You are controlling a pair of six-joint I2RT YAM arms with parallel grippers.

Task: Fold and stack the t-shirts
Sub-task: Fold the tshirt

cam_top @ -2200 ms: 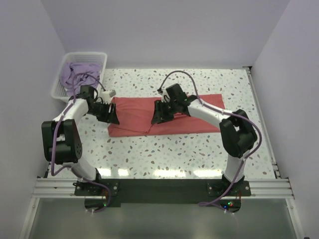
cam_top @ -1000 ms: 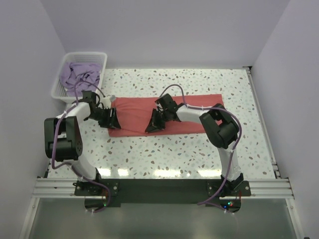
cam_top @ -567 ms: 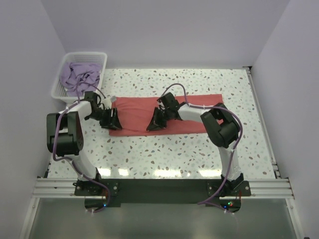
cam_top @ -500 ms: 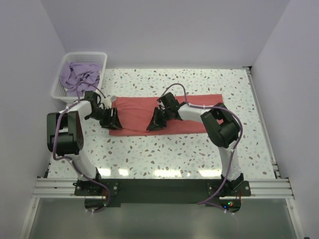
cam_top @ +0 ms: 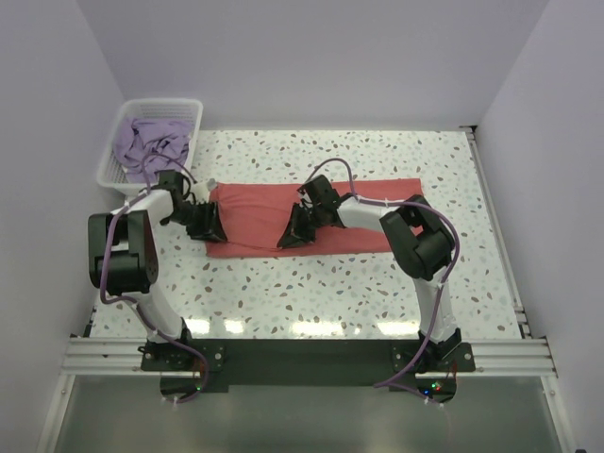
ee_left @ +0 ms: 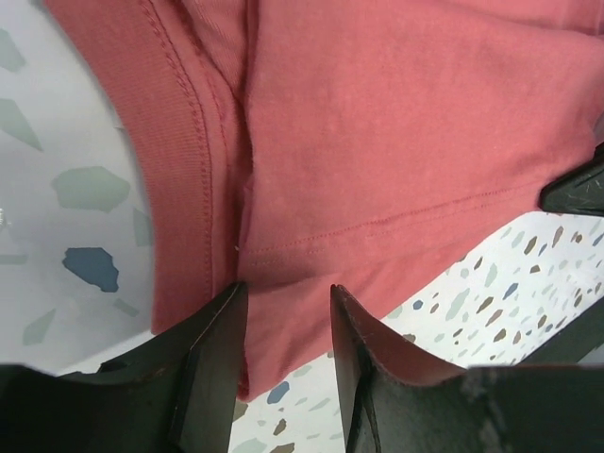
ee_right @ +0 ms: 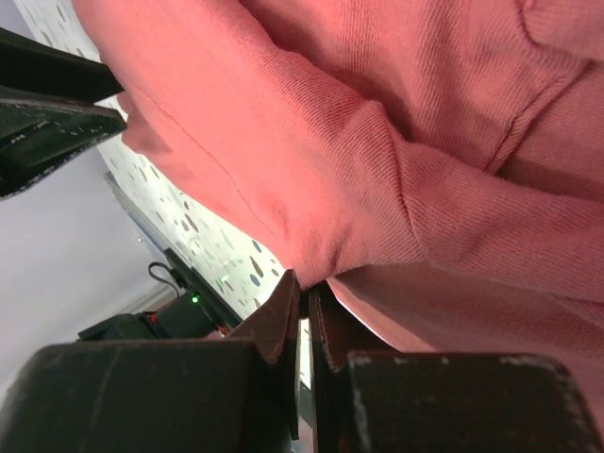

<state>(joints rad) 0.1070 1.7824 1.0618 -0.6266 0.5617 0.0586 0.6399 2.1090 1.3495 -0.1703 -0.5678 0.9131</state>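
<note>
The coral-red t-shirt (cam_top: 250, 212) lies in a long folded strip across the middle of the speckled table. My left gripper (cam_top: 209, 226) is at its left end; in the left wrist view it (ee_left: 288, 321) is open, with the shirt's (ee_left: 396, 142) hemmed near edge between the fingers (ee_left: 212, 368). My right gripper (cam_top: 291, 234) is at the near edge at mid-length; in the right wrist view it (ee_right: 310, 293) is shut on a pinched fold of the red shirt (ee_right: 425, 113). The lavender t-shirt (cam_top: 151, 142) lies crumpled in the basket.
The white lattice basket (cam_top: 109, 170) stands at the table's far left corner. The speckled table (cam_top: 330, 283) runs to white walls at the back and both sides. The arm bases sit on the black rail at the near edge.
Both grippers have moved toward the shirt's near edge, the right arm folding in leftward. In the last half second the left gripper shifted slightly; the shirt has barely moved.
</note>
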